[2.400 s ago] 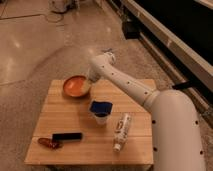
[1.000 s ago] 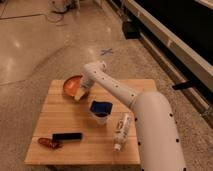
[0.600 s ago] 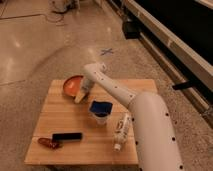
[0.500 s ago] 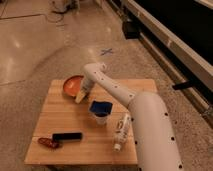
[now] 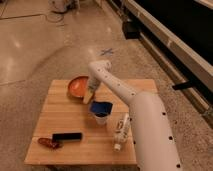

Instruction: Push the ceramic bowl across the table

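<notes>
The orange-red ceramic bowl [image 5: 78, 86] sits at the far left part of the light wood table [image 5: 65, 120]. My white arm reaches from the lower right across the table. My gripper [image 5: 89, 95] is down at the bowl's right rim, against or just beside it; its pale tip overlaps the rim. The bowl's right side is partly hidden by the gripper.
A white cup with a blue top [image 5: 101, 112] stands mid-table just in front of the gripper. A white bottle [image 5: 120, 131] lies at the right front. A black bar [image 5: 67, 136] and a reddish-brown item [image 5: 49, 143] lie at the front left. Speckled floor surrounds the table.
Since 2.4 s ago the gripper came down from above the table's far edge to the bowl's right rim. Over the last half second the arm and bowl move to the right.
</notes>
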